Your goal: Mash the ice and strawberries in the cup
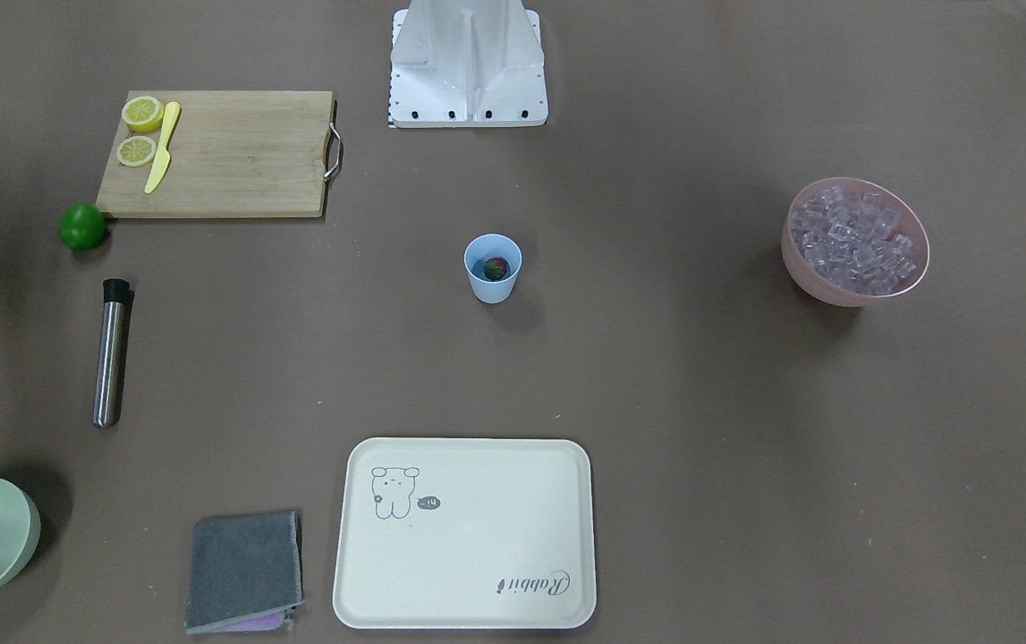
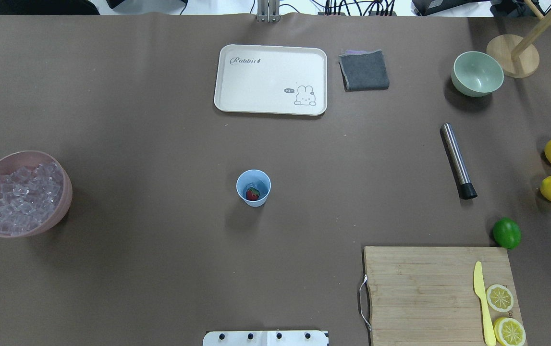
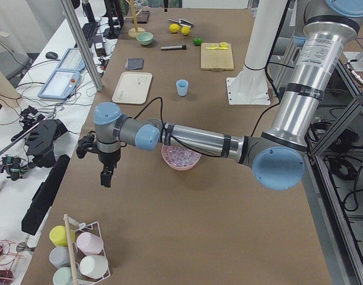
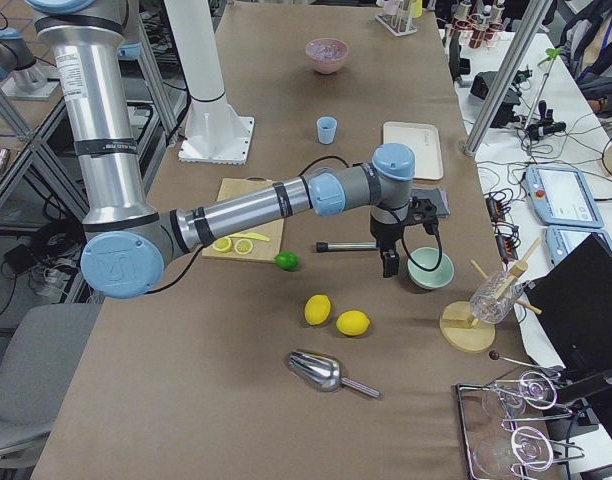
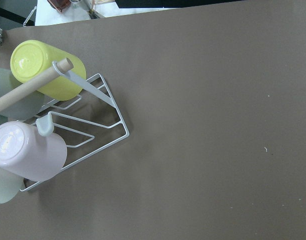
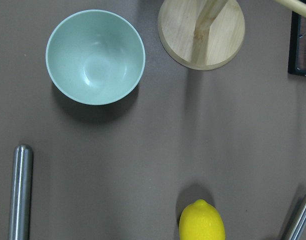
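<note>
Brown paper covers the long desk point(image 2: 160, 144), cables and screens crowd the benches alongside, and right in the middle stands the little blue cup point(image 2: 253, 188), upright and alone, with the strawberry point(image 2: 252, 194) lying in its bottom. The ice point(image 2: 18, 199) is heaped in the pink bowl point(image 2: 67, 202), well apart on the robot's left. That cup looks like thin, light plastic on a narrow foot, so I'd expect it to skate or tip the moment anything presses down into it. Best to pinch it across the wall just under the rim to steady it. The berry should give softly; the cubes look hard, glassy and slick, likely to squirt aside. The steel muddler point(image 2: 457, 160), lying on the robot's right, is smooth and round, so it may roll or slip, and mid-shaft seems the safest hold. Now the arms: the left tool point(image 3: 105, 177) hangs over bare desk beyond the pink bowl, near an upturned pink tumbler point(image 5: 30, 150). The right tool point(image 4: 388, 262) hangs between the muddler and the pale green bowl point(image 4: 429, 268). Whether either is parted or clenched I cannot tell, since the wrist cameras show no fingers and the side views are too small. There's a pale glint beside the berry, maybe a cube, too small to call.
</note>
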Controlling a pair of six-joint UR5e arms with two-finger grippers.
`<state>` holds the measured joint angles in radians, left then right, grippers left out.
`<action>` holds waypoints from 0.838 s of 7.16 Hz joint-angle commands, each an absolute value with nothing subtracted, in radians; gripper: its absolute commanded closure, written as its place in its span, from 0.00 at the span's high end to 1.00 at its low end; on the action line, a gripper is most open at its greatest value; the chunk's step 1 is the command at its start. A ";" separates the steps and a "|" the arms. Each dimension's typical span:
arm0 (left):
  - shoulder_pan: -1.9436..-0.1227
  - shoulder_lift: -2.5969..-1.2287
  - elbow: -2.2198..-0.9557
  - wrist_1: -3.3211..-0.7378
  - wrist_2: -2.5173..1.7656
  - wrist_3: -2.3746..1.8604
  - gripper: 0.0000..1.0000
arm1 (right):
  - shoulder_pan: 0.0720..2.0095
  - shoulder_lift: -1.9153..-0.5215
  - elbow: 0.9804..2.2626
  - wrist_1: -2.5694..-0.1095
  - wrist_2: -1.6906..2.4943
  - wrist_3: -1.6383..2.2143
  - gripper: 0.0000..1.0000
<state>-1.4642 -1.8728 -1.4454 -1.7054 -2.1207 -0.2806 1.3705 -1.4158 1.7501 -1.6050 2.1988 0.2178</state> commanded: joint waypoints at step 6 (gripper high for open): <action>-1.462 -1.882 -1.466 -1.706 -2.126 -0.285 0.97 | 1.361 -1.411 1.761 -1.605 2.191 0.213 1.00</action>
<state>-1.4624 -1.8870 -1.4628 -1.7046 -2.1266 -0.2853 1.3614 -1.4091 1.7613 -1.6045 2.1903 0.2150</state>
